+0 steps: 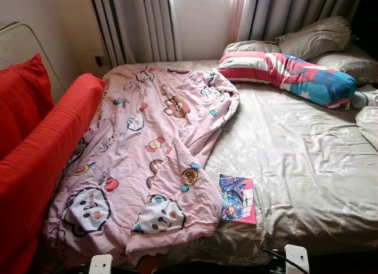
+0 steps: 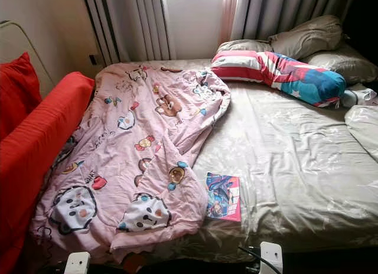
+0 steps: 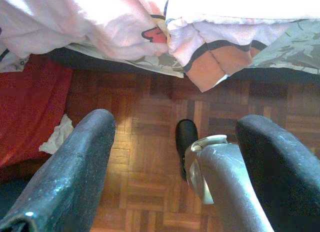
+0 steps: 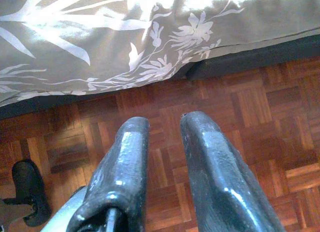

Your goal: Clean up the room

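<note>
Grey curtains (image 1: 147, 26) hang behind a wide bed (image 1: 307, 162) covered with an olive floral sheet. On its left half lies a rumpled pink cartoon quilt (image 1: 142, 162), one corner spilling over the foot edge. Just beside that quilt's lower fold, near the foot of the mattress, a colourful book (image 1: 238, 198) lies flat on the sheet. At the head end a striped red, white and blue bolster (image 1: 289, 73) rests in front of grey pillows (image 1: 313, 38). Red cushions (image 1: 41, 150) flank the bed's left side.

Both arms hang low by the foot of the bed, pointing down at the parquet floor (image 4: 240, 107). The left gripper (image 3: 175, 162) has its two black fingers spread wide apart, nothing between them, with the quilt's hanging edge above the floor beyond. The right gripper (image 4: 165, 157) has its fingers drawn close together with a narrow slit between, holding nothing, over bare wood beside the sheet's overhang.
</note>
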Tool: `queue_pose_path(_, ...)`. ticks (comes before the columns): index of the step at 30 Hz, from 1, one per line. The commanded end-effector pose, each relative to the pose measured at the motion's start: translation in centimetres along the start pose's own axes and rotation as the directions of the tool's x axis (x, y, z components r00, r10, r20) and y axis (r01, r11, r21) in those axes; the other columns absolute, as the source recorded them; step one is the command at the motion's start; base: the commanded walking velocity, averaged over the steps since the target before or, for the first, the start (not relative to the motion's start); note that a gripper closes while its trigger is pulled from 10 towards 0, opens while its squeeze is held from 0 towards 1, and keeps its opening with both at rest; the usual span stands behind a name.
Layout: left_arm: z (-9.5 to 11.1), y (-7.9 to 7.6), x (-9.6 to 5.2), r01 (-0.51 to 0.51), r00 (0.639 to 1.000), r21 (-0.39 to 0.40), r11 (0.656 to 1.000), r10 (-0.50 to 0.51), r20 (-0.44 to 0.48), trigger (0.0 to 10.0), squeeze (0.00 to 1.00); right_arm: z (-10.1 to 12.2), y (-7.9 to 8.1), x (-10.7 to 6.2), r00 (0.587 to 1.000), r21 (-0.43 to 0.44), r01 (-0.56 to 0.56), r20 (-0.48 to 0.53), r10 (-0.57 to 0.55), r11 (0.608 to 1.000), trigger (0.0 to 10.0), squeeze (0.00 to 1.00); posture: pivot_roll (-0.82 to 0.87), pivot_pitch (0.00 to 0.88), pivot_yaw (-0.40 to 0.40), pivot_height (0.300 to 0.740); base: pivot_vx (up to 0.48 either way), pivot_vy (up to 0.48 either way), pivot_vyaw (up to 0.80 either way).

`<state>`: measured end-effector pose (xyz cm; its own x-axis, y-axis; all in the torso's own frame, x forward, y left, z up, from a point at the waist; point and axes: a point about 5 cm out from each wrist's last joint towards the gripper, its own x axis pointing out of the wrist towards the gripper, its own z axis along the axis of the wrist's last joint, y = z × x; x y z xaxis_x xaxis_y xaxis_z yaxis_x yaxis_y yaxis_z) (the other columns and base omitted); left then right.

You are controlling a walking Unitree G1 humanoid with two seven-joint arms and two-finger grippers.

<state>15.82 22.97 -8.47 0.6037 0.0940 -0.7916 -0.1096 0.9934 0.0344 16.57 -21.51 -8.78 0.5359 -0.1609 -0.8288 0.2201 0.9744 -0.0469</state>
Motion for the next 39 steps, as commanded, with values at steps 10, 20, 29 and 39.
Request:
queue_pose_path(10,-0.3,0.3,-0.1,-0.009,1.0,-0.012,1.0,0.009,-0.015,10.0,0.0,0.0,0.0,0.0,1.0,0.01,0.002,0.0,-0.002,1.0,10.0,0.0,-0.03,0.0,0.015,0.74,0.124,0.0,0.0)
queue_pose_path(20,-0.4,0.3,-0.1,-0.009,1.0,-0.013,1.0,0.008,-0.016,10.0,0.0,0.0,0.0,0.0,1.0,0.007,0.002,0.0,-0.002,1.0,10.0,0.0,-0.03,0.0,0.013,0.74,0.256,0.0,0.0)
queue_pose_path(29,-0.4,0.4,-0.1,-0.019,1.0,-0.002,1.0,0.019,-0.014,10.0,0.0,0.2,0.0,0.0,1.0,0.007,-0.002,0.01,0.002,1.0,10.0,0.0,-0.03,0.0,0.013,0.74,0.14,0.0,0.0)
queue_pose_path(39,0.0,0.4,-0.3,-0.051,0.993,-0.149,0.987,0.065,0.095,10.0,0.0,2.2,0.1,0.1,0.993,0.001,-0.021,0.113,0.021,1.0,10.0,0.0,-0.03,0.0,0.01,0.74,0.0,0.0,0.0)
